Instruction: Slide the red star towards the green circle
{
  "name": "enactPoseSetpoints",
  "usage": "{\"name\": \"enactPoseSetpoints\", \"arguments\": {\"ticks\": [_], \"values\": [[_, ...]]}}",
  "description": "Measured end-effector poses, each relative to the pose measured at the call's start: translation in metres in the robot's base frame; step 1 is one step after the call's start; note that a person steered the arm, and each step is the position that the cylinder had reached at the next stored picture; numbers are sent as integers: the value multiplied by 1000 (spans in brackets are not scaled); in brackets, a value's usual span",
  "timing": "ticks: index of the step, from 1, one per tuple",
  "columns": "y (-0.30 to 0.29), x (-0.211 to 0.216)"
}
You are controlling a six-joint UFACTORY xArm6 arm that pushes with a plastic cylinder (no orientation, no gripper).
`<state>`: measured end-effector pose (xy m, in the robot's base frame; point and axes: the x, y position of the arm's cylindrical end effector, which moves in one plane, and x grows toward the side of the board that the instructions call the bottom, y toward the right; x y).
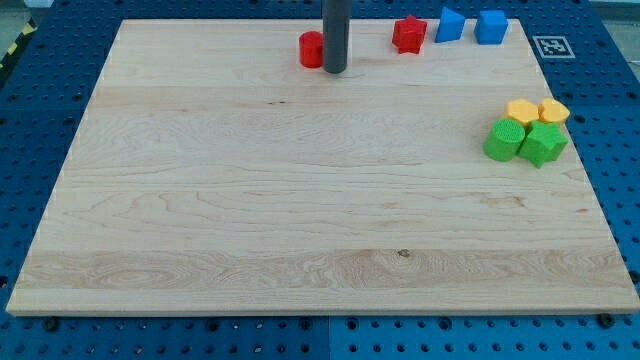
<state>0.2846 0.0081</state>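
The red star (408, 34) lies near the view's top edge of the wooden board, right of centre. The green circle (503, 140) sits at the view's right, touching a green star-like block (543, 143). My tip (334, 71) rests on the board at the view's top, left of the red star and well apart from it. It stands just to the right of a red round block (312, 49), which it partly hides.
Two blue blocks (450, 24) (490, 26) lie right of the red star at the top edge. Two yellow blocks (522, 110) (553, 110) sit just above the green pair. The wooden board (300, 220) lies on a blue perforated table.
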Motion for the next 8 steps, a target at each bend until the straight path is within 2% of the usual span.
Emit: {"name": "enactPoseSetpoints", "arguments": {"ticks": [3,4,6,8], "values": [[-11,-81],[-2,-92],[93,-93],[109,-31]]}}
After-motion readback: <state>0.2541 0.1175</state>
